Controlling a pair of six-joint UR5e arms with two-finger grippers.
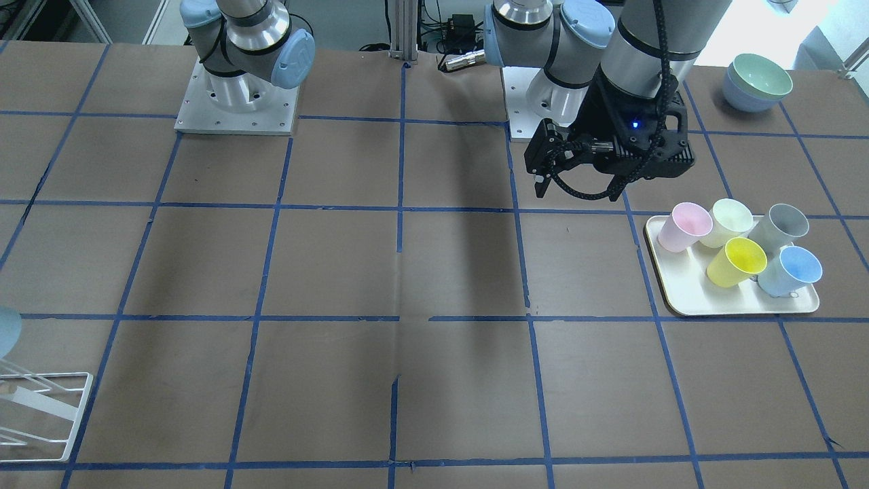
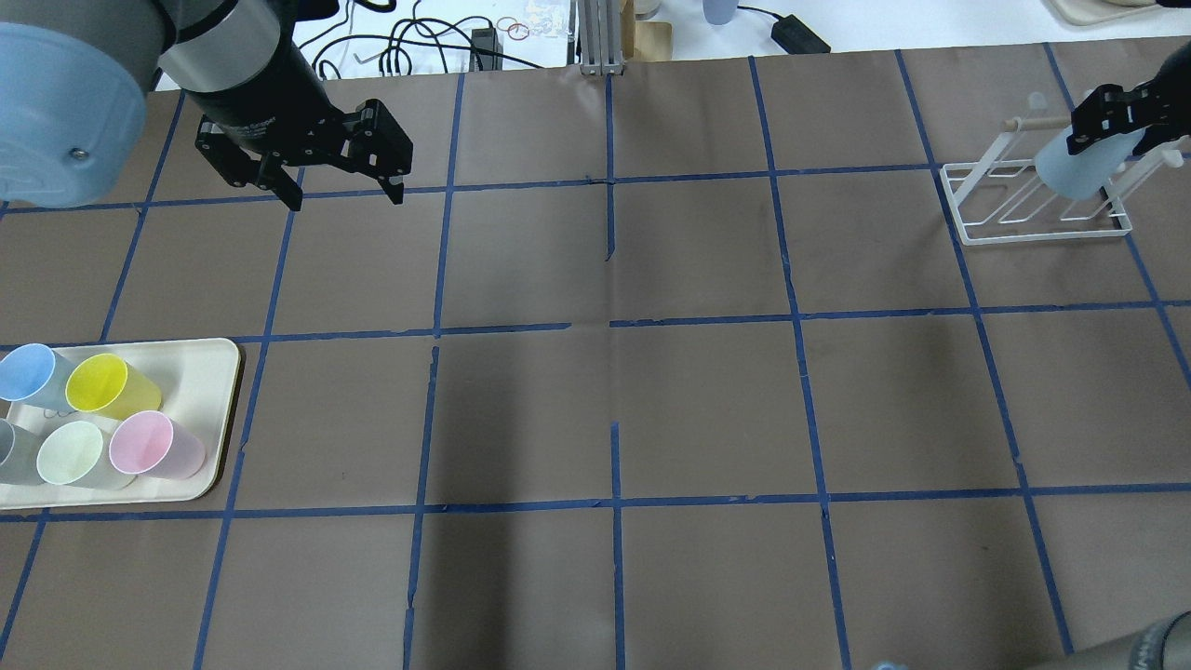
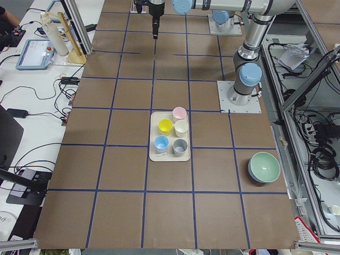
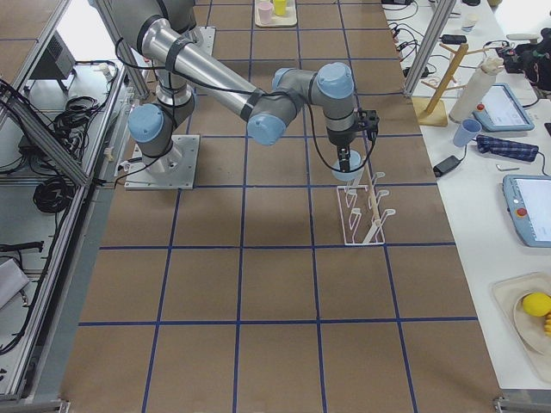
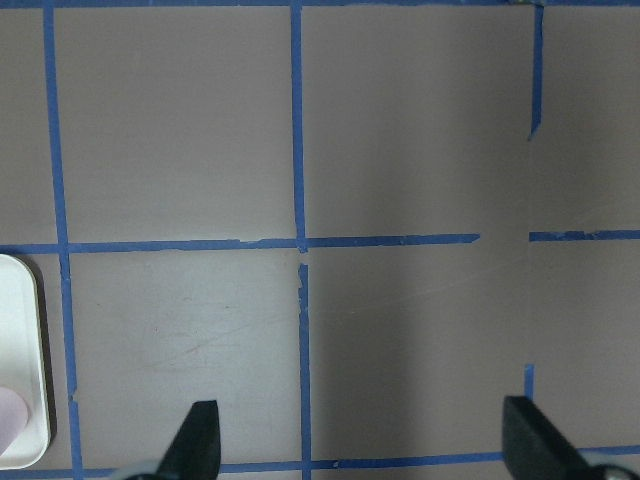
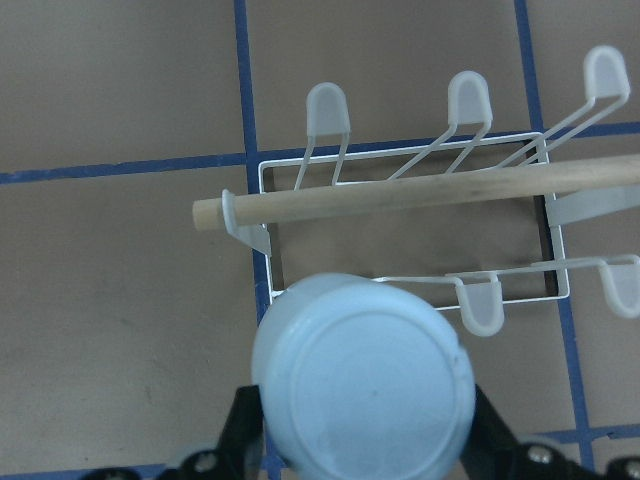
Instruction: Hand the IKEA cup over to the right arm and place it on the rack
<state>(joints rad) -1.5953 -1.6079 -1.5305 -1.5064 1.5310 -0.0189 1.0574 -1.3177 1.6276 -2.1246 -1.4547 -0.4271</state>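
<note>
My right gripper [image 2: 1107, 140] is shut on the pale blue IKEA cup [image 2: 1079, 169] and holds it over the white wire rack [image 2: 1033, 225] at the table's far right. In the right wrist view the cup's flat base [image 6: 365, 400] faces the camera between the two fingers. It sits above the near row of the rack's prongs [image 6: 480, 300]. I cannot tell whether the cup touches a prong. My left gripper [image 2: 346, 197] is open and empty above the bare table, with its fingertips [image 5: 200, 440] wide apart.
A cream tray [image 2: 200, 372] at the left holds several cups: a second blue one [image 2: 33, 372], a yellow, a pink, a pale green and a grey one. Stacked bowls [image 1: 757, 81] stand near the left arm's base. A wooden dowel [image 6: 420, 190] crosses the rack.
</note>
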